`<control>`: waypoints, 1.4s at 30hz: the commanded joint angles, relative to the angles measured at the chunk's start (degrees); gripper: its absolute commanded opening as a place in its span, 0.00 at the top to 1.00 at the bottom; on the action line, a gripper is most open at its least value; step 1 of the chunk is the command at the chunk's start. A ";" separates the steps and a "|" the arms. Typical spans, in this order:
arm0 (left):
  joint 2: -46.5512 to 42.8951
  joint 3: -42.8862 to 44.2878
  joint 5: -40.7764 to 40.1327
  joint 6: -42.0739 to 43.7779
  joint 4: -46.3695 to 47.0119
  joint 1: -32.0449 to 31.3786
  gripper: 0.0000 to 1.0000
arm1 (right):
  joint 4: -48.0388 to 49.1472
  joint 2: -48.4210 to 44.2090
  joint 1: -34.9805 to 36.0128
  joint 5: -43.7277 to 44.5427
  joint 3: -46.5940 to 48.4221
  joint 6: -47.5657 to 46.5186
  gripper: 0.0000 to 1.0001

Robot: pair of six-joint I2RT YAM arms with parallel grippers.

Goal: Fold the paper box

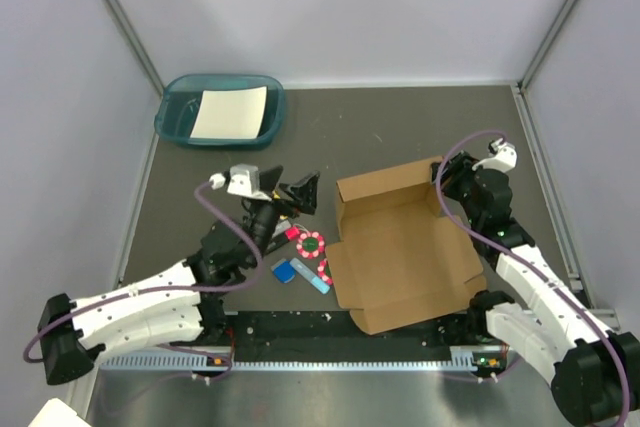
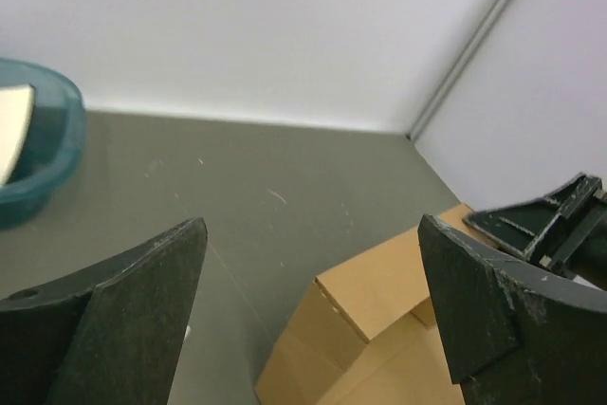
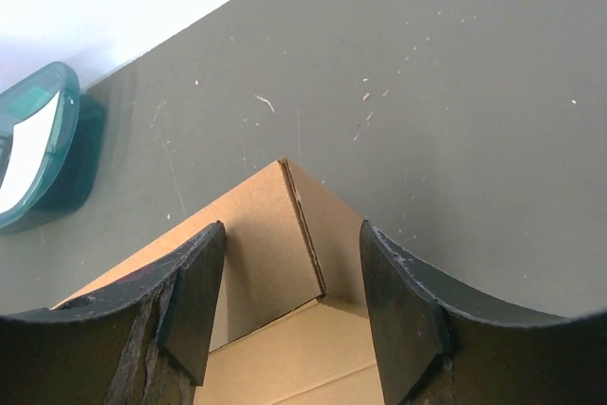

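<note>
Presently, left gripper [image 2: 313, 234] spread wide, holding nothing. Right gripper [image 3: 292, 232] half open, straddling a raised corner of the paper box [image 1: 400, 247]; contact unclear.

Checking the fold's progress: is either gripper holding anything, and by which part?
Left gripper: nothing. Right gripper straddles a far corner of the brown corrugated cardboard box; grip unclear.

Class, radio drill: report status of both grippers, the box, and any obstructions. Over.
Left gripper open, empty, left of box. Right gripper open, straddling box's far corner. Box part-folded, some walls up. Small items beside its left edge.
</note>
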 commanded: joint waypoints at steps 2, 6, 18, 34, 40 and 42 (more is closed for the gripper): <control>7.77 5.50 19.09 -20.78 -16.64 7.57 0.01 | -7.79 1.52 -0.18 0.20 -2.85 -1.22 0.43; 13.93 5.50 27.60 -25.27 -11.46 10.48 0.01 | -7.79 1.35 -0.18 -0.33 -3.37 -1.04 0.43; 25.27 6.03 36.68 -30.73 -4.16 14.27 0.10 | -7.70 0.73 -0.18 -1.64 -4.34 -0.86 0.45; 34.33 7.34 38.17 -28.98 -0.20 16.10 0.42 | -10.16 -2.08 1.05 -2.96 -6.98 1.68 0.54; 38.46 12.44 41.07 -26.87 -1.26 20.06 0.42 | -9.63 -1.29 4.48 -2.26 -6.98 4.85 0.54; 39.43 13.58 41.69 -25.81 -1.52 21.12 0.42 | -9.28 -0.68 5.97 -1.73 -6.80 6.33 0.54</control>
